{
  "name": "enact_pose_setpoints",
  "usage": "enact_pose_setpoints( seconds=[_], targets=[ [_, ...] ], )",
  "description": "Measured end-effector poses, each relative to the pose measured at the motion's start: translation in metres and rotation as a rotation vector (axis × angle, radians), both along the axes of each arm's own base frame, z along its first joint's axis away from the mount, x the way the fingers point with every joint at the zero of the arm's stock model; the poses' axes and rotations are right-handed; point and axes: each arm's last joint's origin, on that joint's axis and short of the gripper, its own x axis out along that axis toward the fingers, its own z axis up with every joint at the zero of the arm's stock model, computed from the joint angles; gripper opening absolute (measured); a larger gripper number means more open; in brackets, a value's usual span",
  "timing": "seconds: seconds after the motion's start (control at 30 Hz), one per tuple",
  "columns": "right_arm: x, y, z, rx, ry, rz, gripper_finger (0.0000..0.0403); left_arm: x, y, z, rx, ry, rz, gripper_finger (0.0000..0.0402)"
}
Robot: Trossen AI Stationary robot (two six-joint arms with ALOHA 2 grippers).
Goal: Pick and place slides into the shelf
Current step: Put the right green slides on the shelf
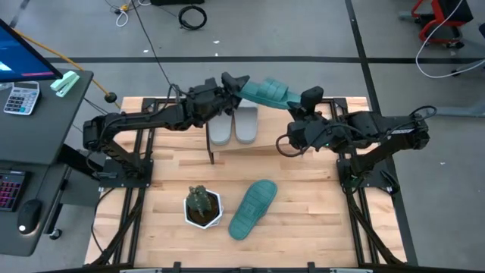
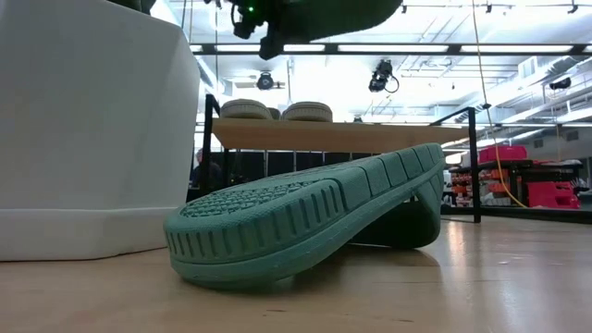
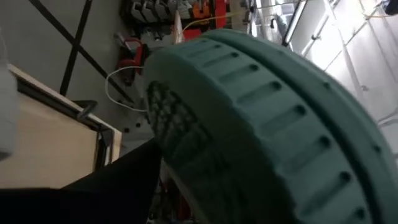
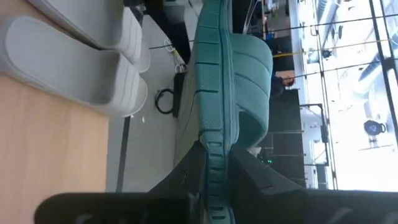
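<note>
A teal slide (image 1: 269,92) hangs in the air over the shelf's far edge, between my two grippers. My right gripper (image 1: 301,105) is shut on its right end. My left gripper (image 1: 236,79) is at its left end, whose sole (image 3: 261,118) fills the left wrist view. Two light grey slides (image 1: 233,126) lie side by side, soles down, on the shelf's wooden top board (image 1: 303,145). A second teal slide (image 1: 254,208) lies sole up on the table in front of the shelf, propped on its strap (image 2: 416,222). My right gripper pinches the held teal slide's thin edge (image 4: 214,163) between its two fingers, at the end toward the table's right. The fingers come from the right, slanting slightly down, along the slide's length. The slide is clear of the shelf, sole down, strap (image 4: 252,68) up.
A potted plant in a white pot (image 1: 203,207) stands on the table's near left, beside the lying teal slide. The shelf's thin black legs (image 2: 477,166) stand on the tabletop. A desk with a calculator (image 1: 21,97) is off the table's left.
</note>
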Motion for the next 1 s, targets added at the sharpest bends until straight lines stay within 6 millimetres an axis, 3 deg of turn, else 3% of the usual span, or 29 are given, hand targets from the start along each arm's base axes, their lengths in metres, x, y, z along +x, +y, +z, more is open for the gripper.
enact_pose_setpoints(
  seconds=[0.5,0.6,0.7,0.87,1.0],
  targets=[
    [-0.007,-0.002,-0.008,0.043,0.035,-0.039,0.0045,0.000,-0.001,0.002,0.045,0.026,-0.018,0.0097],
    [-0.007,-0.002,-0.008,0.050,0.030,-0.040,0.0045,0.000,-0.001,0.002,0.049,0.018,-0.017,0.0073],
    [-0.008,-0.002,-0.008,0.066,0.025,-0.037,0.0047,0.000,0.000,0.002,0.060,0.029,-0.013,0.0072],
    [-0.008,-0.001,-0.009,0.103,-0.013,-0.052,0.0133,-0.002,0.008,0.004,0.083,0.031,-0.018,0.0095],
    [-0.013,0.001,-0.012,0.123,-0.011,-0.074,0.0197,-0.005,0.017,0.004,0.107,0.043,-0.041,0.0087]
  ],
)
